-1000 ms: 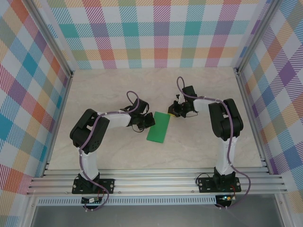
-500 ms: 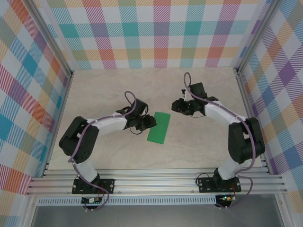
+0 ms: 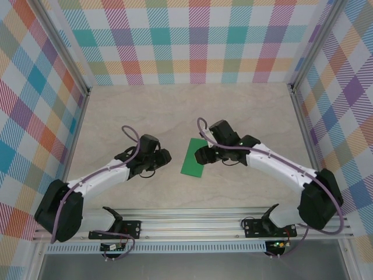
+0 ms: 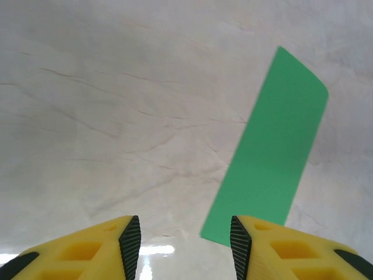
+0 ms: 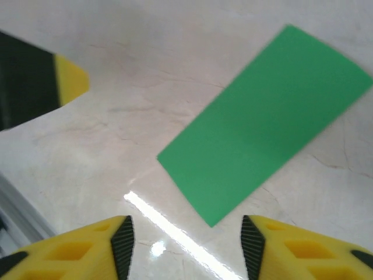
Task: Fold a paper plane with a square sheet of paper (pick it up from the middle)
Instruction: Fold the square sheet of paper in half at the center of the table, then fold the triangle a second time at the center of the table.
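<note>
I see the green sheet of paper (image 3: pixel 190 167) lying flat on the pale table (image 3: pixel 145 116), between my two arms. It is folded into a long narrow rectangle. Its long axis runs away from the arm bases, leaning slightly to the right.

My left claw (image 4: pixel 183 240) is spread and holds nothing. From its wrist camera the sheet lies ahead and to the right, with the near corner just beside the right finger. From above, a strip of bare table separates this claw from the sheet's left long edge.

My right claw (image 5: pixel 185 242) is also spread and empty. From above it hangs over the sheet's right long edge, so I judge it the nearer arm. A middle pickup would need a claw set across the short width.
</note>
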`<move>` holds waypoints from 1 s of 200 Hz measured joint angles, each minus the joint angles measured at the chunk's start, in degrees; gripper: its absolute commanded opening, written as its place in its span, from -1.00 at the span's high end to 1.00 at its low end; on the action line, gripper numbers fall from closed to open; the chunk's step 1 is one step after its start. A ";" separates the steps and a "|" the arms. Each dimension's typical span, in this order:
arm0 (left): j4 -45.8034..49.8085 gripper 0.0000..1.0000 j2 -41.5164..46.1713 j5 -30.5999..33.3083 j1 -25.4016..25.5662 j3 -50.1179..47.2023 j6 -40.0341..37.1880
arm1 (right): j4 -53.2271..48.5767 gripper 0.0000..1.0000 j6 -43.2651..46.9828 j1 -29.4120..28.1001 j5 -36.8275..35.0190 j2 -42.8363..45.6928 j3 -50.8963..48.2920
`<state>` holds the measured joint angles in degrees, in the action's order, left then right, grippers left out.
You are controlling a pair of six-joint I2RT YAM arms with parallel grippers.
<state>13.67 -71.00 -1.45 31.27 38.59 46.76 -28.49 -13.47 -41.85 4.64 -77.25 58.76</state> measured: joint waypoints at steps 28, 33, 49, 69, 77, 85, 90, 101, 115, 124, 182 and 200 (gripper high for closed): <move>0.66 -0.01 6.34 2.23 -2.75 -2.75 0.90 | -3.45 0.28 5.68 0.39 -0.17 -3.50 2.51; 0.81 -0.01 7.15 2.47 -3.19 -3.06 1.07 | -4.70 0.33 6.36 0.52 -0.26 -5.99 3.96; 1.03 -0.02 8.59 2.73 -4.24 -3.91 1.46 | -6.12 0.23 8.24 0.15 -0.61 -14.14 6.78; 1.31 -0.02 9.33 2.84 -5.16 -5.14 1.68 | -7.76 -0.08 10.64 -2.58 -1.95 -18.99 6.75; 1.57 -0.03 9.62 2.84 -5.46 -5.64 1.70 | -8.31 -0.08 11.74 -4.09 -2.58 -19.50 6.75; 1.88 -0.04 10.01 2.86 -5.75 -6.12 1.70 | -8.70 -0.09 12.81 -5.77 -3.65 -19.63 6.91; 2.10 -0.05 10.38 2.84 -6.01 -6.49 1.73 | -8.83 -0.08 13.60 -6.95 -4.48 -19.69 7.10; 2.51 -0.06 11.26 2.86 -6.51 -7.21 1.86 | -8.85 -0.08 15.04 -9.33 -6.75 -20.20 7.74; 2.84 -0.06 12.24 2.82 -7.43 -7.93 1.88 | -8.31 -0.07 17.09 -12.17 -10.19 -21.57 8.52; 2.93 -0.07 12.72 2.71 -8.15 -8.26 1.88 | -7.76 -0.07 17.94 -13.49 -11.96 -22.53 8.57; 3.19 -0.08 14.34 1.92 -10.73 -9.35 1.88 | -6.60 -0.09 21.44 -15.72 -17.68 -26.51 8.61; 3.17 -0.08 14.36 1.40 -11.08 -9.99 1.88 | -6.23 -0.08 21.86 -15.82 -18.34 -27.76 8.87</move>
<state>16.84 -56.64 -0.05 20.18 28.60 48.64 -34.72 8.38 -57.67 -13.69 -105.01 67.64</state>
